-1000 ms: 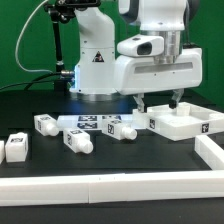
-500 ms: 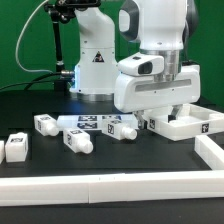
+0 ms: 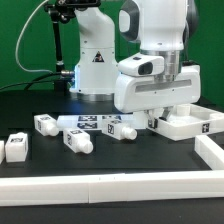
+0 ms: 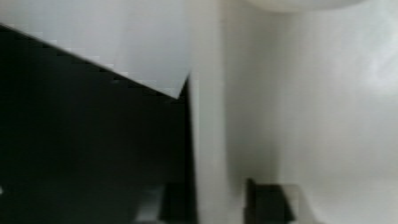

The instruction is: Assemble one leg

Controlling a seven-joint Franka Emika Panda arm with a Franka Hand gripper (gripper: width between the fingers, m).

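Several short white legs with black-and-white tags lie on the black table: one at the exterior view's far left (image 3: 11,147), one behind it (image 3: 45,124), one in the middle (image 3: 78,141) and one further right (image 3: 124,130). My gripper (image 3: 160,112) is far from them, lowered onto the large white tray-like part (image 3: 190,122). In the wrist view my gripper (image 4: 217,200) straddles the tray's upright wall (image 4: 210,120), with one dark finger (image 4: 180,203) on each side, both closing on it. No leg is held.
The marker board (image 3: 90,123) lies flat among the legs. A raised white border runs along the table's front (image 3: 110,185) and up the exterior view's right (image 3: 208,150). The arm's base (image 3: 95,65) stands at the back.
One second ago the gripper hung open just above the tray-like part; it has since come down over the tray's wall. In the last half second its fingers have moved closer together.
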